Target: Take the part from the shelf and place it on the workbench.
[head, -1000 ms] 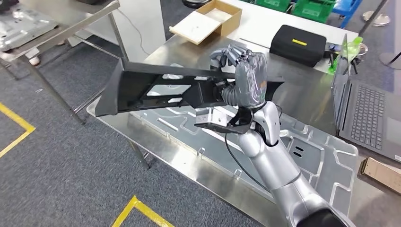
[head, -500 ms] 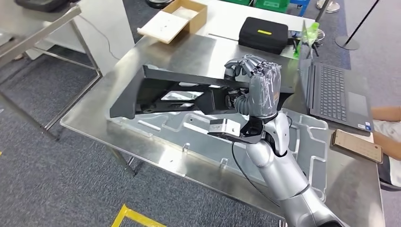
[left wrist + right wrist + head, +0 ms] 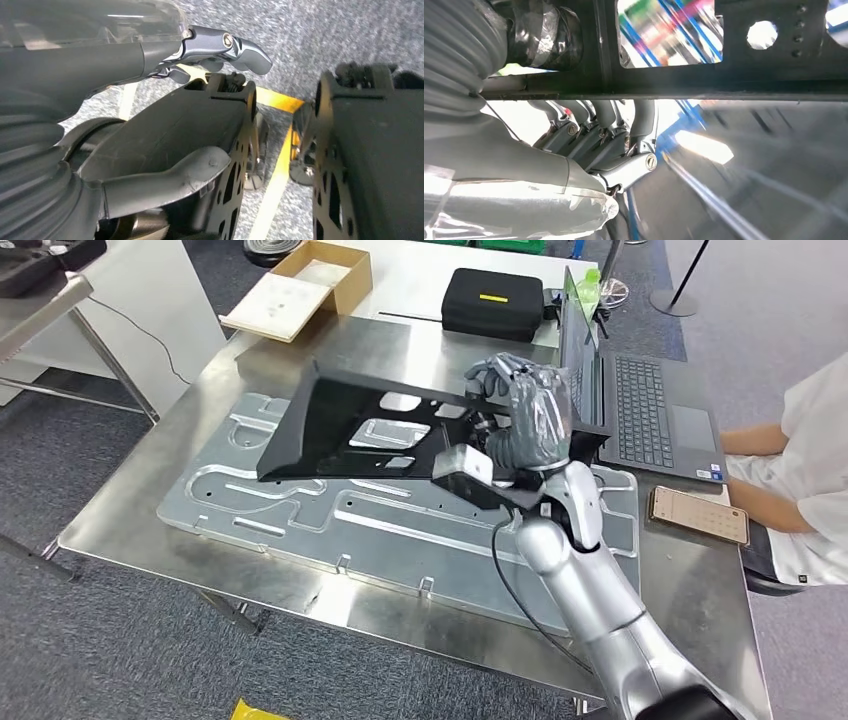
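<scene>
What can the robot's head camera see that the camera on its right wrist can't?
Head view alone: the steel workbench with its big metal plate, a laptop, a phone, a black case, a cardboard box and a seated person.
Right wrist view alone: the curled fingers seen close from below, hooked up behind the part's edge.
Both: the right hand gripping the black part.

Open laptop (image 3: 660, 415), black case (image 3: 492, 303), cardboard box (image 3: 300, 288), phone (image 3: 698, 515); seated person's arm (image 3: 775, 440) beside the laptop.
</scene>
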Controlling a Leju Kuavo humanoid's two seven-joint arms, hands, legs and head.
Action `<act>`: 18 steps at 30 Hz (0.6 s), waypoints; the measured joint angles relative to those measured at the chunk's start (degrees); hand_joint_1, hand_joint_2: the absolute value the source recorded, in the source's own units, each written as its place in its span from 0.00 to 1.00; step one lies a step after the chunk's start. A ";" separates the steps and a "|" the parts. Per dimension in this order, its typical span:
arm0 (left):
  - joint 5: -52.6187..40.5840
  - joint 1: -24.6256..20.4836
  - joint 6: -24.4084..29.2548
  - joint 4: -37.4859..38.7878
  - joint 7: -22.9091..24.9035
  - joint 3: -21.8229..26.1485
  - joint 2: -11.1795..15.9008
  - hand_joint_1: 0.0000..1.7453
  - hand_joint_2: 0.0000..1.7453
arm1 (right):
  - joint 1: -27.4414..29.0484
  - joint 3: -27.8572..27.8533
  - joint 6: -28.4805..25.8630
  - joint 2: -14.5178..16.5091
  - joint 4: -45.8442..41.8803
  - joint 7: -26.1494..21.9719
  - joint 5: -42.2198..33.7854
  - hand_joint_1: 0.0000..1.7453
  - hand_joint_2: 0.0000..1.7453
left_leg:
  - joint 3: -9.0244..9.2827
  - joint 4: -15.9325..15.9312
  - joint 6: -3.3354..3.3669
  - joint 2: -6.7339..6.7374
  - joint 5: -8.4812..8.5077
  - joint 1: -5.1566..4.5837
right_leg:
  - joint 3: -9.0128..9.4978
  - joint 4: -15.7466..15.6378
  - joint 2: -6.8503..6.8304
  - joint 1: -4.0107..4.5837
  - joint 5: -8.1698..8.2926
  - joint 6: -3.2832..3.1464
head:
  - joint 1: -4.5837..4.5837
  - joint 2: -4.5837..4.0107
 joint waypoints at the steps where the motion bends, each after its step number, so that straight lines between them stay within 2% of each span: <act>1: -0.04 0.05 -0.11 0.00 -0.29 0.12 -0.04 0.00 1.00 | -1.29 0.00 2.14 0.33 2.78 0.79 -0.91 1.00 1.00 | 0.39 -1.46 0.18 -0.14 0.31 -0.14 | -0.24 0.04 0.13 0.00 0.14 0.28 | 0.01 0.00; 4: -0.25 0.02 -0.29 0.00 -0.89 0.47 -0.23 0.00 1.00 | -4.65 0.00 6.95 1.03 10.16 1.62 -2.80 1.00 1.00 | 0.62 -2.57 0.80 -0.32 0.67 -0.08 | -0.57 -0.15 0.03 -0.03 0.51 1.26 | 0.03 0.00; 6: -0.40 0.00 -0.37 0.00 -1.08 0.66 -0.36 0.00 1.00 | -6.21 0.01 8.04 1.31 13.83 1.61 -3.19 1.00 1.00 | 0.91 -3.33 1.41 -0.30 1.31 0.26 | -1.44 1.94 -0.66 -0.05 -1.04 1.81 | 0.14 0.00; 9: -0.82 0.03 -0.39 0.00 -1.36 0.80 -0.40 0.00 1.00 | -7.45 0.01 8.57 1.62 17.83 1.54 -3.38 1.00 1.00 | 1.00 -3.60 1.81 -0.19 1.61 0.32 | -5.80 11.74 -1.41 -0.58 -5.80 2.54 | 0.23 0.00; 10: -0.97 0.04 -0.39 0.00 -1.45 0.81 -0.40 0.00 1.00 | -7.56 0.02 8.66 1.71 18.82 1.51 -3.36 1.00 1.00 | 1.00 -3.57 1.79 -0.19 1.60 0.33 | -6.80 14.02 -1.53 -0.77 -6.31 2.71 | 0.25 0.00; 11: -1.08 0.04 -0.39 0.00 -1.53 0.83 -0.40 0.00 1.00 | -7.59 0.03 8.69 1.81 19.65 1.50 -3.32 0.75 1.00 | 1.02 -3.53 1.76 -0.21 1.57 0.34 | -6.82 14.21 -1.64 -0.95 -5.74 2.82 | 0.25 0.00; 12: -1.16 0.03 -0.39 0.00 -1.61 0.85 -0.41 0.00 1.00 | -7.61 0.03 8.70 1.90 20.23 1.52 -3.27 0.50 1.00 | 1.05 -3.47 1.69 -0.24 1.52 0.36 | -5.74 12.13 -1.76 -1.08 -4.23 2.83 | 0.25 0.00; 14: -1.37 0.01 -0.39 0.00 -1.79 0.88 -0.45 0.00 1.00 | -7.78 0.04 8.72 2.00 20.99 1.59 -3.20 0.00 1.00 | 1.10 -3.34 1.36 -0.29 1.31 0.30 | -1.83 4.76 -2.17 -1.05 -0.93 2.58 | 0.25 0.00; 15: -1.53 0.01 -0.39 0.00 -1.90 0.90 -0.47 0.00 1.00 | -7.93 0.04 8.76 2.10 21.22 1.61 -3.16 0.00 1.00 | 1.04 -3.28 1.09 -0.26 1.20 0.21 | -0.33 1.67 -2.32 -0.88 -0.06 2.34 | 0.25 0.00; 16: -1.72 0.00 -0.39 0.00 -2.05 0.91 -0.49 0.00 1.00 | -8.08 0.04 8.79 2.20 21.43 1.68 -3.12 0.00 1.00 | 0.95 -3.28 0.78 -0.17 1.14 0.15 | 0.47 -0.11 -2.39 -0.67 0.19 2.11 | 0.24 0.00; 18: -2.06 -0.03 -0.39 0.00 -2.37 0.92 -0.50 0.00 1.00 | -8.25 0.04 8.86 2.43 21.88 1.94 -2.94 0.00 1.00 | 0.84 -3.44 0.12 0.10 1.15 0.13 | 0.46 -0.91 -2.15 -0.36 0.04 1.64 | 0.22 0.00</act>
